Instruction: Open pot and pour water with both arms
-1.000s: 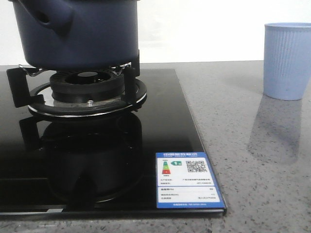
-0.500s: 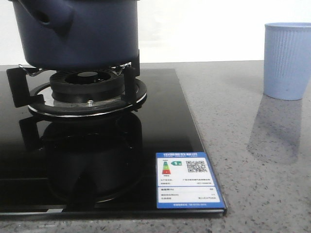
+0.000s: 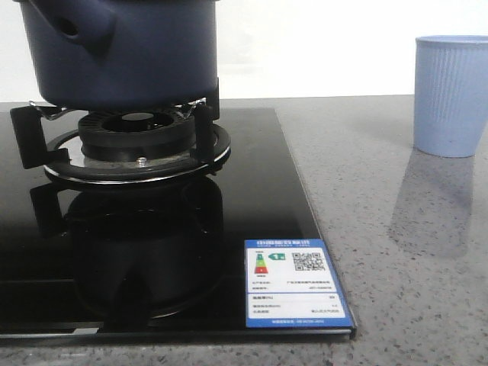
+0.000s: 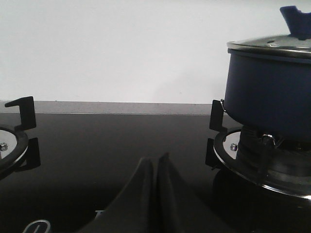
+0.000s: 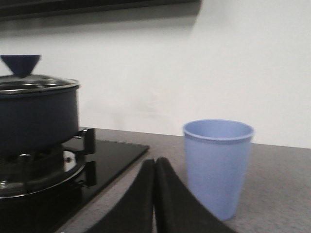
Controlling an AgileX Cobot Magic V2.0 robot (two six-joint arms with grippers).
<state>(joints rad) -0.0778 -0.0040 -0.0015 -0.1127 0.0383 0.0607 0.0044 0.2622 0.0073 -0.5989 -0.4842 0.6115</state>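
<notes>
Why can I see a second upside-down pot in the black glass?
In the front view the shiny stove glass acts like a mirror, reflecting the pot and burner ring; the cup casts a soft reflection on the counter. The right wrist view is darker and slightly blurry.

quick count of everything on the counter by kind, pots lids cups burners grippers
pots: 1, the dark blue pot on the burner
lids: 1, the lid on the pot
cups: 1, the light blue cup
burners: 2, one burner under the pot, a second burner at the edge
grippers: 2, left gripper, right gripper
total: 7
</notes>
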